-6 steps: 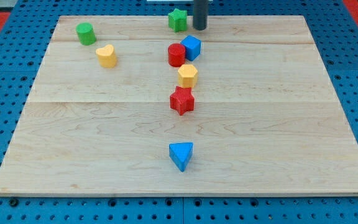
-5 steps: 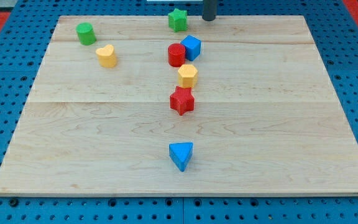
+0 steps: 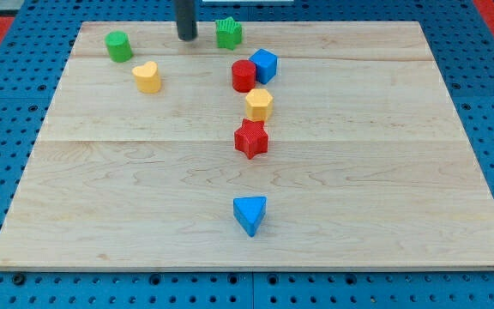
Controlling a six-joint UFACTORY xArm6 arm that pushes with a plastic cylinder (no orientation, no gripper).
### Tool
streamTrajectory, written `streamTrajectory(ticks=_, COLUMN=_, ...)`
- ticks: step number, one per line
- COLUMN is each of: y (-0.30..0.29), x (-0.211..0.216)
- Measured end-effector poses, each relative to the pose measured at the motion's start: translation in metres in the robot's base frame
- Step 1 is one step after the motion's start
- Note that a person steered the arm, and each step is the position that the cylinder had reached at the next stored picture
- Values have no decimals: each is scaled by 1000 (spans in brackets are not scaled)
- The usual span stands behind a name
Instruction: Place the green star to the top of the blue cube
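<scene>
The green star (image 3: 228, 33) sits near the board's top edge, up and to the left of the blue cube (image 3: 264, 65). The blue cube touches a red cylinder (image 3: 243, 75) on its left. My tip (image 3: 186, 37) is just left of the green star, with a small gap between them.
A green cylinder (image 3: 118, 45) and a yellow heart (image 3: 147, 77) lie at the upper left. A yellow hexagon (image 3: 259, 104) and a red star (image 3: 251, 138) sit below the blue cube. A blue triangle (image 3: 250, 214) lies lower down. The wooden board (image 3: 384, 172) rests on a blue pegboard.
My tip has gone from right of the green star to its left side. The green star has shifted a little to the left.
</scene>
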State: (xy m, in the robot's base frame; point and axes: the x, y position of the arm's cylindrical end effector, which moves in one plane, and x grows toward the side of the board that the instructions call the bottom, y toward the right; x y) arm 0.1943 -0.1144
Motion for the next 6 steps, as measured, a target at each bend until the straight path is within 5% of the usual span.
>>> streamTrajectory(ticks=2, y=67, x=20)
streamTrajectory(ticks=4, y=73, x=47)
streamTrajectory(ticks=6, y=43, x=0)
